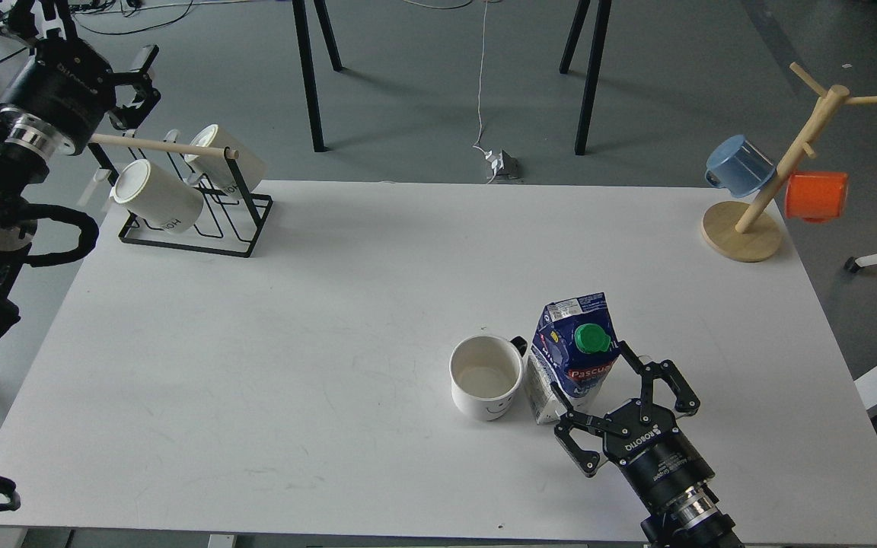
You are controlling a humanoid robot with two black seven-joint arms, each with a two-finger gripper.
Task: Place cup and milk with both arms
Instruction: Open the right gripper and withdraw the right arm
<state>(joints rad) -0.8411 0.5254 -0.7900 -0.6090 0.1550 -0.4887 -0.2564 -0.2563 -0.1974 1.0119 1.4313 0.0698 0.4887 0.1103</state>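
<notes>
The cup [486, 377], a white mug with a black smiley face and a black handle, stands upright on the white table [294, 342]. The milk [574, 356], a blue and white carton with a green cap, stands right beside the cup, on its right. My right gripper [589, 374] is open just in front of the carton, with its fingertips on either side of the carton's near lower part. My left gripper [138, 82] is far off at the top left, above the mug rack, open and empty.
A black wire rack [191, 202] with two cream mugs stands at the table's back left. A wooden mug tree [770, 179] with a blue cup [739, 164] and an orange cup [815, 195] stands at the back right corner.
</notes>
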